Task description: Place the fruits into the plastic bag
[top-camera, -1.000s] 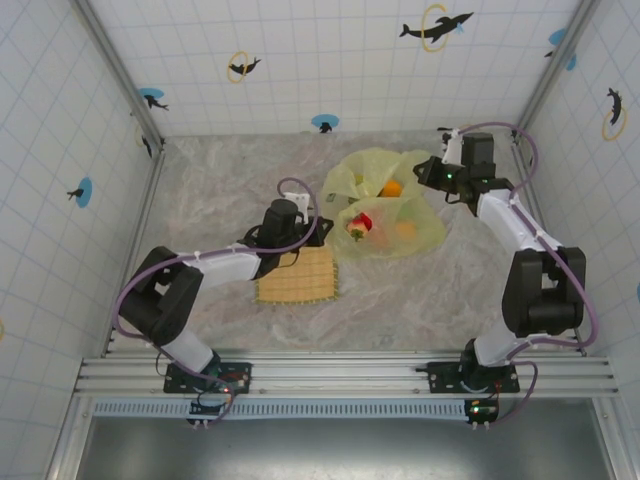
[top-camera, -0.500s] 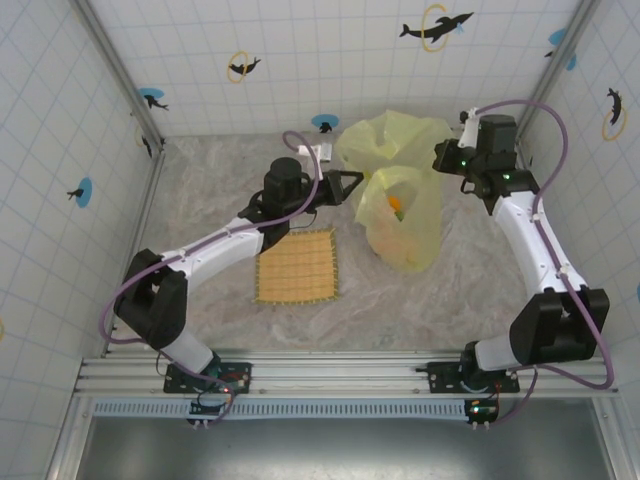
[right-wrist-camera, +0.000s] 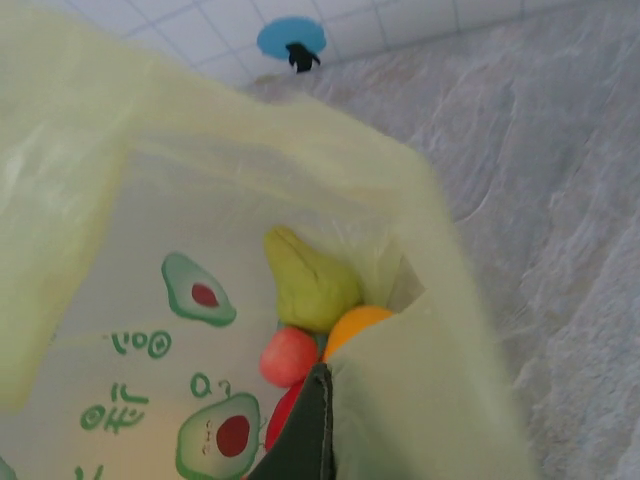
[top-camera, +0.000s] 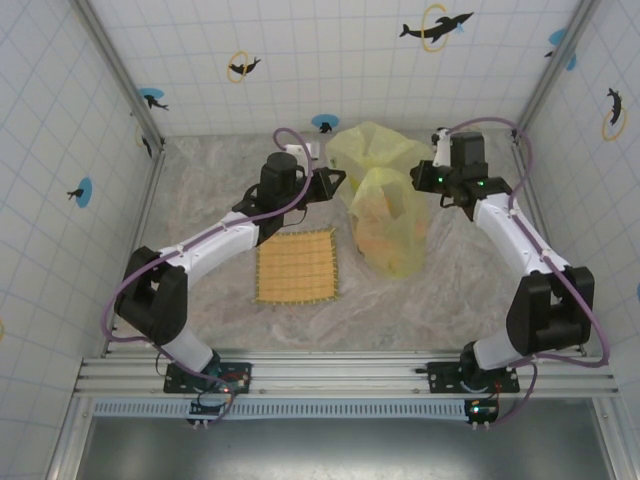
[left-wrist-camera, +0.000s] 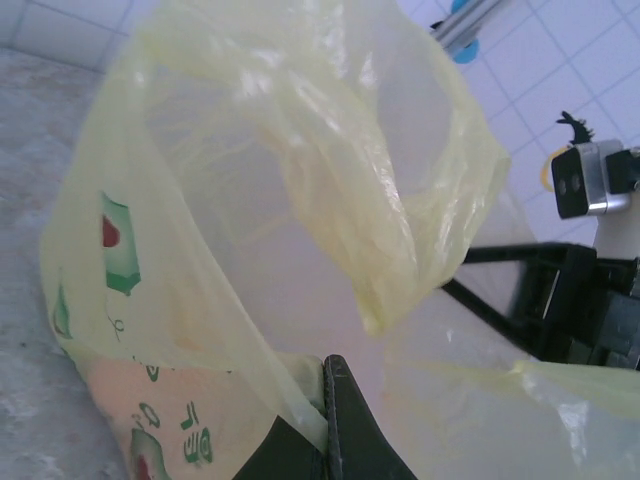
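I am watching the plastic bag (top-camera: 388, 215) hanging upright between the two arms, toward the far middle of the tabletop (top-camera: 450, 290); I cannot tell whether its lower end is resting on the marbled surface. The left gripper (top-camera: 336, 183) is meeting the bag's top edge from the left, and the right gripper (top-camera: 428, 180) is meeting it from the right. In the left wrist view the left gripper (left-wrist-camera: 326, 405) is showing its jaws clenched on a fold of the yellow-green film, with the bag billowing open above them. In the right wrist view the right gripper (right-wrist-camera: 318, 400) is likewise pinching the bag's rim, jaws closed on the film. Looking down past that rim, I am seeing fruits (right-wrist-camera: 300, 300) lying together inside the bag: a green pear (right-wrist-camera: 312, 280), an orange (right-wrist-camera: 358, 325) touching it, a pinkish-red round fruit (right-wrist-camera: 287, 356) just below the pear, and something red (right-wrist-camera: 283, 420) partly hidden by the finger. Green avocado prints (right-wrist-camera: 200, 292) are showing on the bag's wall. The woven mat (top-camera: 296, 266) is lying flat on the tabletop, near the bag's left side and apart from it
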Available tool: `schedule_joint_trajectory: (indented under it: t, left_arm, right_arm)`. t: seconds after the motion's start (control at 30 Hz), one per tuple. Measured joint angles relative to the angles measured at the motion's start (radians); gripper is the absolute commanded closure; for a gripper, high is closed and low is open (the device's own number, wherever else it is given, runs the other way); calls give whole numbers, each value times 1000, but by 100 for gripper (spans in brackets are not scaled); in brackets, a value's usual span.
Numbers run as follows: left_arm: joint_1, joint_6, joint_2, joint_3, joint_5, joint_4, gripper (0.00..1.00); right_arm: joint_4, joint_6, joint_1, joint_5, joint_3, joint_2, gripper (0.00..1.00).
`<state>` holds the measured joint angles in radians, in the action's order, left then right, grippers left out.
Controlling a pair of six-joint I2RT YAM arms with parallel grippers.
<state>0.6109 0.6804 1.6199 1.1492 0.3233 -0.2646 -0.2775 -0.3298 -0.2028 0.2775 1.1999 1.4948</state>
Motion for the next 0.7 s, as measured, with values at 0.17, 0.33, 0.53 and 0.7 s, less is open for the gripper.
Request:
schedule_joint_trajectory:
  t: [0.17, 0.33, 0.53, 0.7]
  left_arm:
    - [-9, -29, 0, -10, -22, 7, 100]
    - [-11, -53, 0, -33, -41, 13, 80]
    - [-17, -108, -9, -67, -75, 31, 47]
    - [-18, -154, -55, -103, -102, 52, 31]
  right_arm:
    - [21, -16, -2, 12, -24, 5, 100]
    - [39, -19, 0, 11, -24, 6, 100]
    - [37, -7, 12, 8, -23, 5, 73]
    - [22, 10, 42, -13, -11, -17, 38]
